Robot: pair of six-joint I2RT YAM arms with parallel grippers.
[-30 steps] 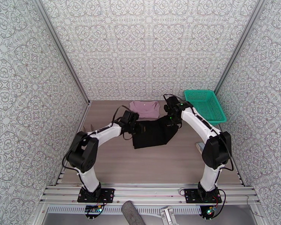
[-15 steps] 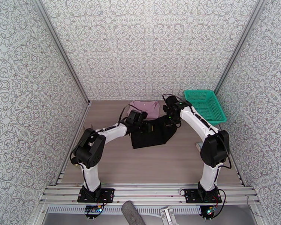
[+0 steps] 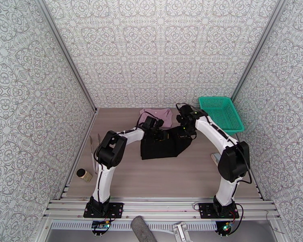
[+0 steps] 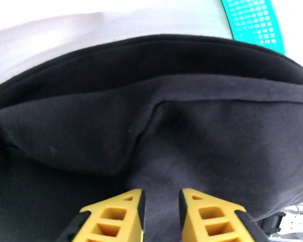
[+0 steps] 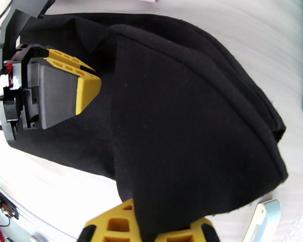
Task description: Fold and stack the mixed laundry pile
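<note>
1. The left hand [image 3: 156,132] had travelled rightward from a second before and sat over the far-left part of the black garment [image 3: 161,148], just in front of the mauve-pink shirt [image 3: 156,114].
2. Its fingers [image 4: 127,210] stood apart, with black cloth beyond the clear gap.
3. The right hand [image 3: 184,132] stayed at the garment's far-right corner, clamped on a fold.
4. The garment lay mid-counter [image 3: 151,178], its left edge squarer than before.
5. The raised left arm had uncovered tongs [image 3: 95,156] and a small round object [image 3: 84,174].
</note>
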